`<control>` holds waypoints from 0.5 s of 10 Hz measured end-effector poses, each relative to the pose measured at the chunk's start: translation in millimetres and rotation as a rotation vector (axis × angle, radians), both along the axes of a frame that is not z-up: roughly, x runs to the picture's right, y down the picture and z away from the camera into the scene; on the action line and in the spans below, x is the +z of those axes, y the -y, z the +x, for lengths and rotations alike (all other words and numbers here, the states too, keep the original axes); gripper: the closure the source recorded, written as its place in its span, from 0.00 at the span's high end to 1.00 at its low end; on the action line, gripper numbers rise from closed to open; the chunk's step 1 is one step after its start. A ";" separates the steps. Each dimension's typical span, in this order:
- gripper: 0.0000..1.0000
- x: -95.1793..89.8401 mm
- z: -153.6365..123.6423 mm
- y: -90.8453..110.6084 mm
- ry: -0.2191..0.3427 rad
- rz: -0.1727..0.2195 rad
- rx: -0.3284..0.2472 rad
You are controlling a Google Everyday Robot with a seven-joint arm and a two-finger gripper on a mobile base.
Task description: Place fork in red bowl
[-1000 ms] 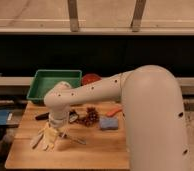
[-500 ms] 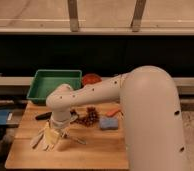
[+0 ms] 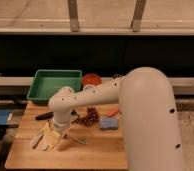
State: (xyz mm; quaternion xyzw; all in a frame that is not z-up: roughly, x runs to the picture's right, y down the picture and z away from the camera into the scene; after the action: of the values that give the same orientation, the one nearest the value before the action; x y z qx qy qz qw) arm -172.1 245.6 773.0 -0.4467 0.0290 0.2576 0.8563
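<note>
Your gripper [image 3: 49,136] hangs with jaws spread near the front left edge of the table [image 3: 90,155]. The fork [image 3: 78,140] lies just beside it. The red bowl [image 3: 91,79] sits at the back edge, beside the green tray [image 3: 55,82].

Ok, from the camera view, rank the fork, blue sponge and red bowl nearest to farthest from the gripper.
1. Fork, on the board just right of the open gripper at front left.
2. Blue sponge, farther right.
3. Red bowl, at the back beside the green tray.
</note>
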 end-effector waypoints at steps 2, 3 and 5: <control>0.72 2.3 0.5 -3.1 -0.004 -0.003 0.010; 0.72 3.2 1.4 -5.7 -0.008 -0.002 0.015; 0.72 2.1 2.2 -7.1 -0.015 0.012 0.021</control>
State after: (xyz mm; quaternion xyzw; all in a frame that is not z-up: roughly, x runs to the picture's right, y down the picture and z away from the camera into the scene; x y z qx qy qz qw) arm -169.9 252.7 775.1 -0.4399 0.0289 0.2701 0.8560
